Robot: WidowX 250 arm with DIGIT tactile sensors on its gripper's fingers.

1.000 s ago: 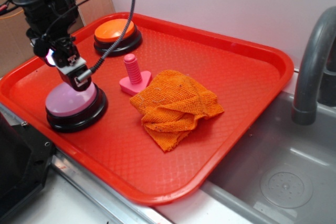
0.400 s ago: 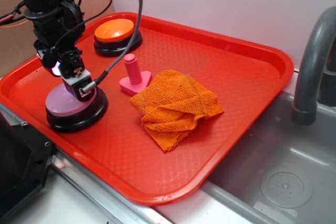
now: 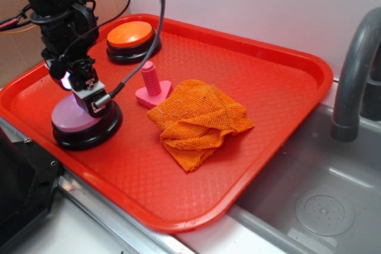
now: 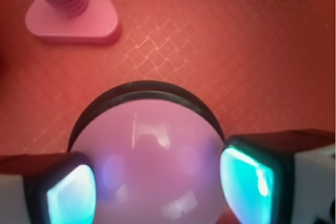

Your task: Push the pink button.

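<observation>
With its 2 fingers (image 4: 247,179) spread wide astride the pink button (image 4: 152,156) near the tray (image 3: 286,81)'s front-left corner, an off-centre press could slide off the dome.

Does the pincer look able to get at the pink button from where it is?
Probably yes: the pincer is open right over the pink button, its fingers on either side of the dome, with nothing in between.
</observation>
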